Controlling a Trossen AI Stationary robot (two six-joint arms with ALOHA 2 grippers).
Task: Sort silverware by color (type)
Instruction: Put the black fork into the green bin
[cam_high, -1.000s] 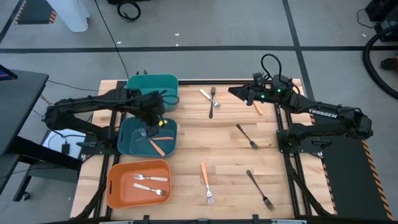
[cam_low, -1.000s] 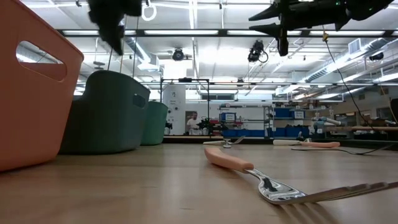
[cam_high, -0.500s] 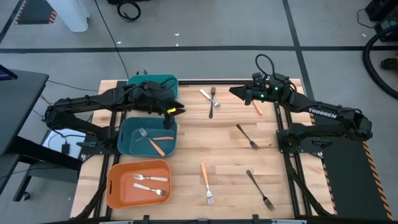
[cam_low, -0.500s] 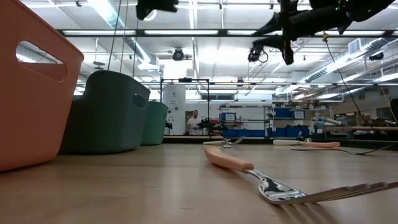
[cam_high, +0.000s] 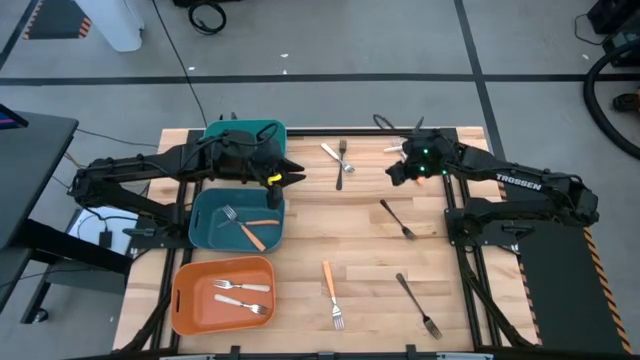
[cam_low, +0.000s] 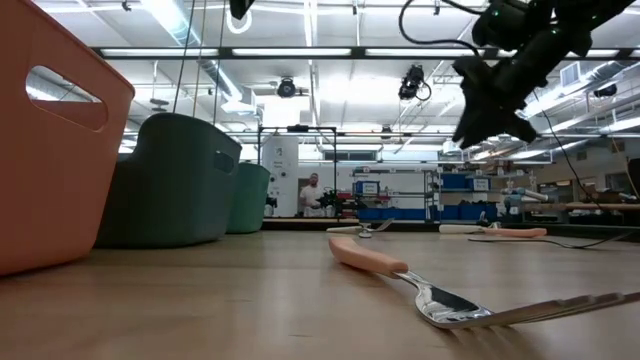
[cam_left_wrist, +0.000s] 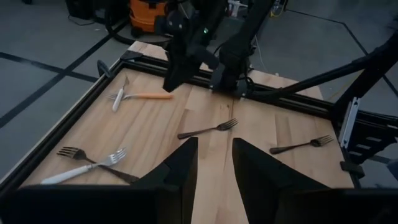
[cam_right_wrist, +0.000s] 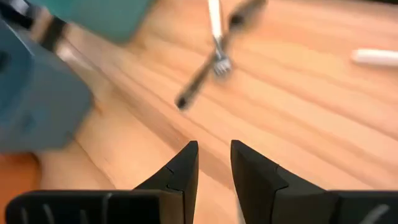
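Observation:
Loose silverware lies flat on the wooden table (cam_high: 300, 240): a cream-handled fork crossed with a black fork (cam_high: 340, 160), a black fork (cam_high: 397, 220), an orange-handled fork (cam_high: 331, 292), another black fork (cam_high: 417, 305), and an orange-handled one (cam_left_wrist: 140, 96) by the far edge. My left gripper (cam_high: 292, 178) hangs open and nearly level just right of the two teal bins. My right gripper (cam_high: 392, 173) is open and tipped down above bare wood between the crossed forks (cam_right_wrist: 214, 56) and the black fork. Neither has anything between its fingers.
The near teal bin (cam_high: 205, 228) holds two orange-handled utensils. A second teal bin (cam_high: 245, 132) stands behind it. The orange bin (cam_high: 185, 300) at the near left holds two cream-handled forks. Black frame rails run along the table's edges.
My left gripper has risen out of the near teal bin, tipped up from pointing down to nearly level, and swung a little toward the table's middle. My right gripper has tipped from level to slanting down and sunk toward the table. No silverware has moved.

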